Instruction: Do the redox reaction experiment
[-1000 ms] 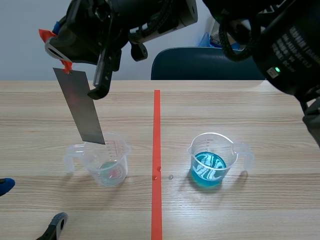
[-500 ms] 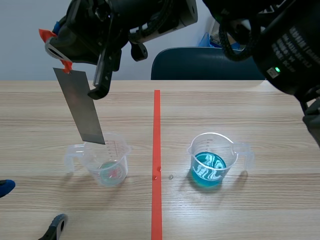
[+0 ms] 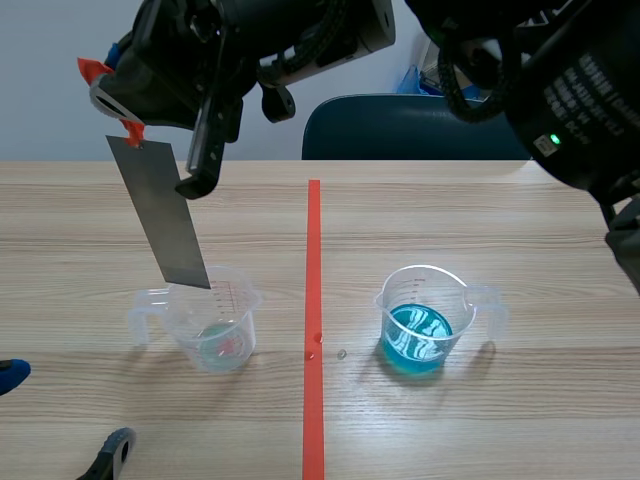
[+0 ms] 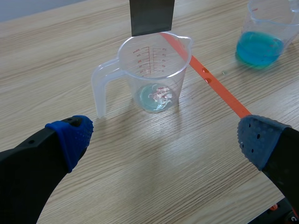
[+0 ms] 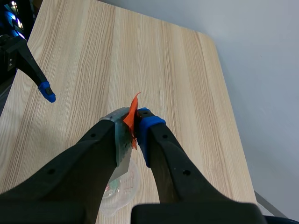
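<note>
A grey metal strip (image 3: 160,215) with an orange tag (image 5: 132,114) at its top hangs tilted from my right gripper (image 3: 130,125), which is shut on the tagged end (image 5: 133,123). The strip's lower end (image 4: 152,16) sits just over the rim of a clear measuring cup (image 3: 215,320) that holds a little pale liquid (image 4: 154,95). A second cup (image 3: 425,320) with blue liquid stands right of the tape line. My left gripper (image 4: 163,135) is open, low over the table, short of the clear cup.
An orange-red tape line (image 3: 314,320) runs down the table's middle with a few droplets beside it. A dark blue chair (image 3: 400,128) stands behind the far edge. The right arm spans the top of the scene view.
</note>
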`<action>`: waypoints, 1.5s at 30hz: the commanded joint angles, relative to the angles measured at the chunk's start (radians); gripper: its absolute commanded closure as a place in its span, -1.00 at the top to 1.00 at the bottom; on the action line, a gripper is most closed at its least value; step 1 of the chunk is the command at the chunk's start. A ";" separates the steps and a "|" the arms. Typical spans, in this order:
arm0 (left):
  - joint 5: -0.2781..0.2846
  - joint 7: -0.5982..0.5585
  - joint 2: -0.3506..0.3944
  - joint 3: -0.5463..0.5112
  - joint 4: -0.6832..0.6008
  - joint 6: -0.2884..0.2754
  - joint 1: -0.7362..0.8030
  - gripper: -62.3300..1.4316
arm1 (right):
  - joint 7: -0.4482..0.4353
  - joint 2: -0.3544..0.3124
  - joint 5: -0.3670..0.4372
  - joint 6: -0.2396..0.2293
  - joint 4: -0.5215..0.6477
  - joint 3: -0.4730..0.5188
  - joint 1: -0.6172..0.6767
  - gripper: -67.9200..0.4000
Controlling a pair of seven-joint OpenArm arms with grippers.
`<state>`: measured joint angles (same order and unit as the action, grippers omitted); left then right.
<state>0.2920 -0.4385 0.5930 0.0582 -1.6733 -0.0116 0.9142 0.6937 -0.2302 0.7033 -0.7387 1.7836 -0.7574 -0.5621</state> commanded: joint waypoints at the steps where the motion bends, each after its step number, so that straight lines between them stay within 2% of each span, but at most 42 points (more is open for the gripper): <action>1: 0.003 -0.014 0.003 0.004 -0.018 -0.002 -0.003 1.00 | -0.015 -0.005 0.004 -0.007 0.012 0.002 -0.025 -0.96; 34: 0.003 -0.014 0.003 0.004 -0.018 -0.002 -0.003 1.00 | -0.016 0.004 -0.005 -0.007 0.002 0.002 -0.025 -0.96; 39: 0.003 -0.014 0.003 0.004 -0.018 -0.002 -0.003 1.00 | -0.048 0.007 -0.031 -0.007 -0.051 -0.015 -0.025 -0.96; 45: 0.003 -0.014 0.003 0.004 -0.018 -0.002 -0.003 1.00 | -0.136 0.007 -0.098 -0.007 -0.130 -0.059 -0.025 -0.96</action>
<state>0.2920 -0.4385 0.5930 0.0582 -1.6733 -0.0116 0.9142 0.5747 -0.2272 0.6044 -0.7380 1.6466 -0.8143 -0.5644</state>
